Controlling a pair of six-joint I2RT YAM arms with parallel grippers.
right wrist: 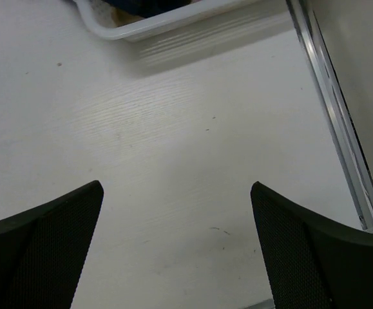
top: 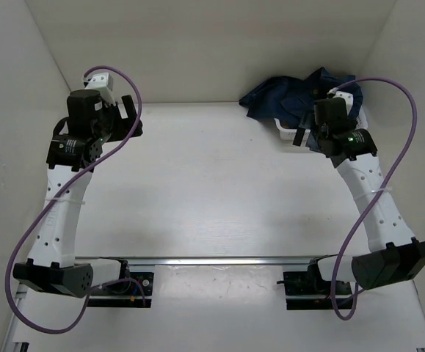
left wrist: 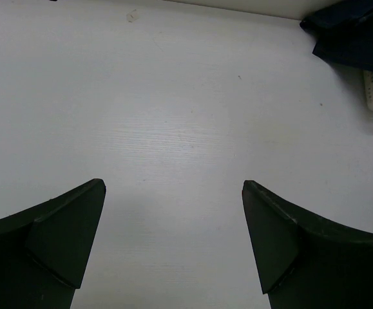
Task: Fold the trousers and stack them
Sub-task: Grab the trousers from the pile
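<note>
The dark navy trousers (top: 289,99) lie bunched in a white basket (top: 288,132) at the back right of the table. They also show in the left wrist view (left wrist: 353,35) at the top right, and a dark sliver shows inside the basket rim (right wrist: 167,22) in the right wrist view. My right gripper (top: 304,138) hovers just in front of the basket, open and empty (right wrist: 176,193). My left gripper (top: 128,117) is at the back left, open and empty (left wrist: 173,193), far from the trousers.
White walls enclose the table on the left, back and right. A metal rail (right wrist: 334,116) runs along the right edge. The arm bases and a metal rail (top: 212,260) sit at the near edge. Purple cables (top: 403,154) loop beside each arm.
</note>
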